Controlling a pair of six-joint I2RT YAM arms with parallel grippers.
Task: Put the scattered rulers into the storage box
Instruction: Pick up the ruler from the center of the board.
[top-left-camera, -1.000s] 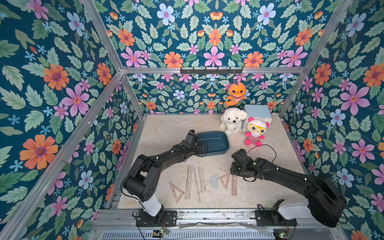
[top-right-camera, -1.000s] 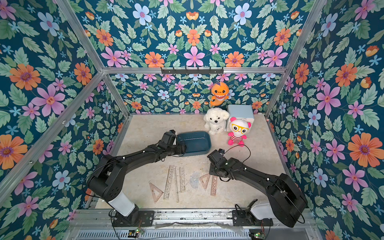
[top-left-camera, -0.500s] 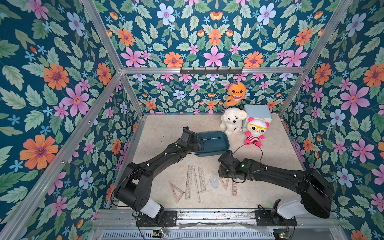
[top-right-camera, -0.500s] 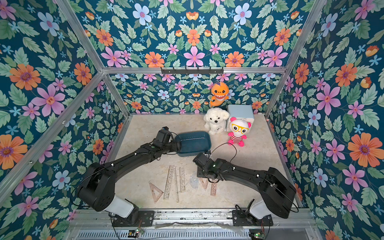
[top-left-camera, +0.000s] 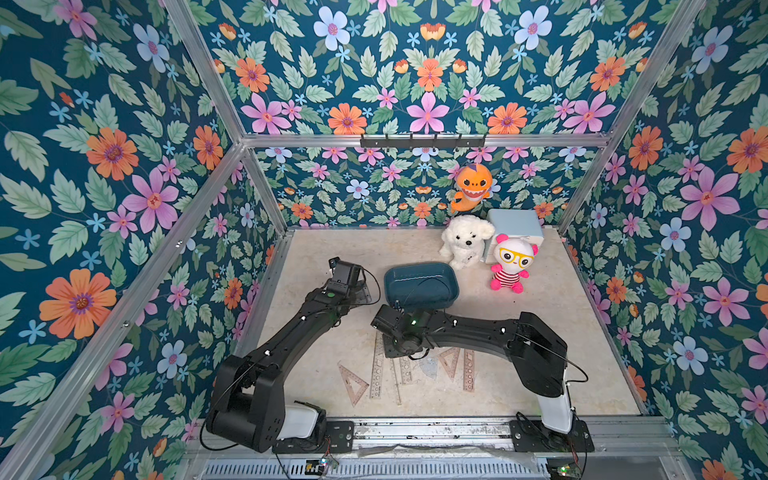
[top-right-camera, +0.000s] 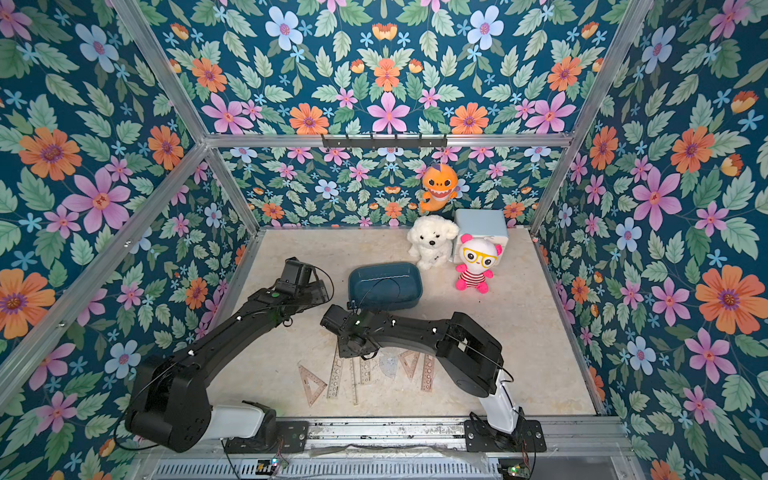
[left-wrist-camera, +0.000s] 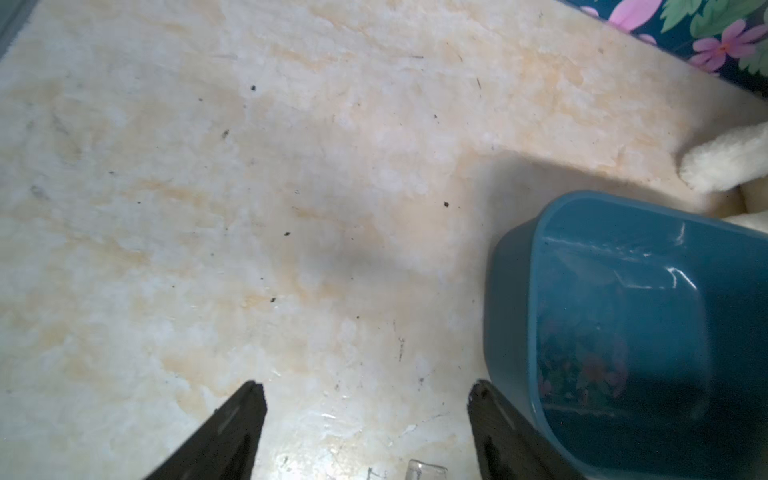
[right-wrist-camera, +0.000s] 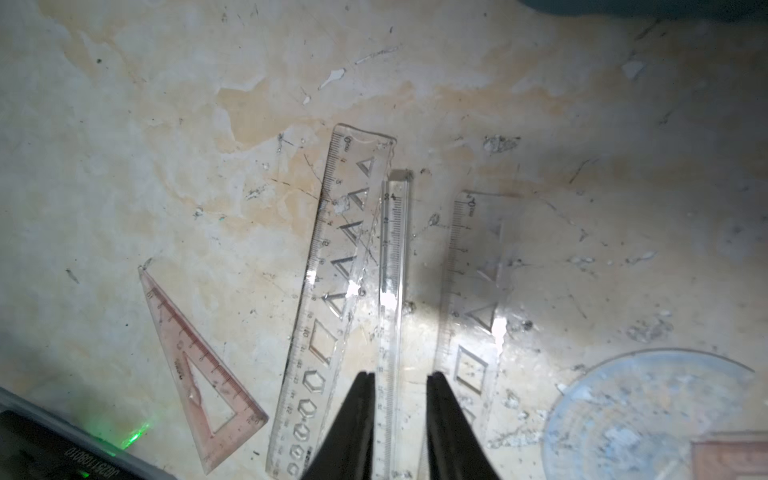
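The rulers lie in a row on the floor near the front edge: a pink set square, a long stencil ruler, a narrow clear ruler, a shorter stencil ruler, a protractor, another set square and a further ruler. My right gripper points down over the row, open, its jaws straddling the narrow clear ruler with a gap on one side. The teal storage box stands behind. My left gripper hangs open and empty just left of the storage box.
A white plush dog, a pink doll and a pale blue cube box stand at the back right, close behind the storage box. An orange plush hangs on the back wall. Floral walls close in three sides.
My right arm swung left along the row of rulers and its jaws narrowed around the narrow clear ruler. My left gripper drew back leftward from the storage box's edge.
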